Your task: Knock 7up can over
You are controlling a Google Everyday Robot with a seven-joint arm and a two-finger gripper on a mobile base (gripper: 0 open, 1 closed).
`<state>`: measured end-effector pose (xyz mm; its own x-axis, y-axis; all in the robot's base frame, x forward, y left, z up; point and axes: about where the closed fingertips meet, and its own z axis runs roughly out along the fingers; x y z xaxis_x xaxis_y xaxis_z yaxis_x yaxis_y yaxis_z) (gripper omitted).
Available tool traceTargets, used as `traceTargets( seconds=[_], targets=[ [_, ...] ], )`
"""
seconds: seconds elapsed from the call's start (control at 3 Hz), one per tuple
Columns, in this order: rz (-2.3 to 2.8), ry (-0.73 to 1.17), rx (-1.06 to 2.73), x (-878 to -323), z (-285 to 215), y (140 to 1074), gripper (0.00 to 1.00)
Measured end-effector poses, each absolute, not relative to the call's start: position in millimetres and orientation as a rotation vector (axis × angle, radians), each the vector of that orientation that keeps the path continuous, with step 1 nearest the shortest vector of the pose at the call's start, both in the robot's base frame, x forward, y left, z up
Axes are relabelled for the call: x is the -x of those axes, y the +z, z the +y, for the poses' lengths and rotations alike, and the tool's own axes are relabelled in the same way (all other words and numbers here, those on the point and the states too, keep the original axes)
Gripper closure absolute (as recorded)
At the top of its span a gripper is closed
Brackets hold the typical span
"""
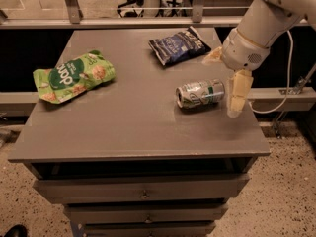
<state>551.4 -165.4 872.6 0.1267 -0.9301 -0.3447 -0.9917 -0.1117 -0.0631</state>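
Note:
The 7up can point(200, 94) lies on its side on the grey table point(123, 127), right of centre, with its shiny top facing left. My gripper point(224, 83) hangs from the white arm at the table's right edge, just right of the can. It is open and holds nothing. One cream finger point(237, 95) points down beside the can's right end. The other finger point(213, 57) sticks out behind the can.
A green snack bag point(74, 75) lies at the table's left. A dark blue chip bag point(177, 46) lies at the back, just behind the can. The table's right edge is close under the gripper. Drawers sit below the tabletop.

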Motion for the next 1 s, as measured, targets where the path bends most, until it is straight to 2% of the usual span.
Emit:
traceTargets(
  seconds=[0.67,1.0],
  targets=[
    [1.859,0.462,1.734,-559.4,-211.8,921.8,0.0],
    [1.848,0.499,1.54,-540.6,-241.0,949.3,0.0]
  ],
)
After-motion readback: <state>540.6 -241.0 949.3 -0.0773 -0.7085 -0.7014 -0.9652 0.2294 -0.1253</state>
